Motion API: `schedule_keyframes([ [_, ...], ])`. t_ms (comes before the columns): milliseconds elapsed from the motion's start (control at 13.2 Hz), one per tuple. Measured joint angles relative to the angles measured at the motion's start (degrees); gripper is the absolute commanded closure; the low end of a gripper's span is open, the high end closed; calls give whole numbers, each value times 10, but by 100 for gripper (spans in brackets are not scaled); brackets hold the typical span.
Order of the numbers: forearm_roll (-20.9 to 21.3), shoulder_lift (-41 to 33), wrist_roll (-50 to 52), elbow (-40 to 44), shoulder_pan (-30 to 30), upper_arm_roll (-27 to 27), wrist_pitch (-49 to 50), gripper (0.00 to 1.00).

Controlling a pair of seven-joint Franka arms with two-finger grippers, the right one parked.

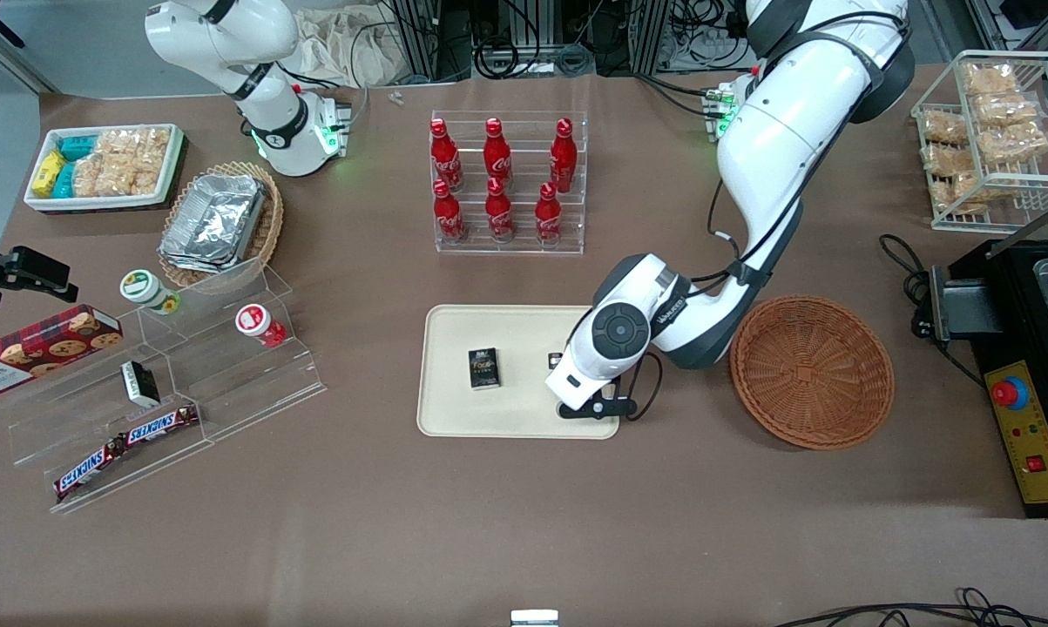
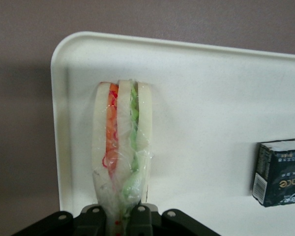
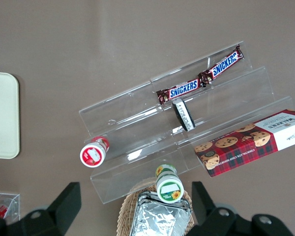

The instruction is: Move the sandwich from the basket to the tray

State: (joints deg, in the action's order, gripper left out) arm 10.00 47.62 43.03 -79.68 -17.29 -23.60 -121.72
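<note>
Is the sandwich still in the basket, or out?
Out. The gripper holds the sandwich over the tray; the basket is empty.

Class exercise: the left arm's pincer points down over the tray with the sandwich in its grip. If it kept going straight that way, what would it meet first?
Most likely the tray: the pincer, shut on the sandwich, hangs directly above bare tray surface, clear of the small dark box. The sandwich would touch first; the remaining gap is unclear.
</note>
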Motion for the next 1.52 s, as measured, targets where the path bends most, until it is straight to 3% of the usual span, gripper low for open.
schedule_keyframes([
  [228, 1, -8, 0, 12, 3, 1, 12, 0],
  [532, 1, -106, -8, 25, 28, 2, 160, 0],
  [759, -4, -211, -64, -27, 87, 2, 207, 0],
  [1063, -79, -343, -207, -115, 199, 5, 240, 0],
  [1367, -82, -385, -346, -124, 284, 10, 269, 0],
  [1519, -61, -382, -386, -105, 308, 14, 271, 0],
])
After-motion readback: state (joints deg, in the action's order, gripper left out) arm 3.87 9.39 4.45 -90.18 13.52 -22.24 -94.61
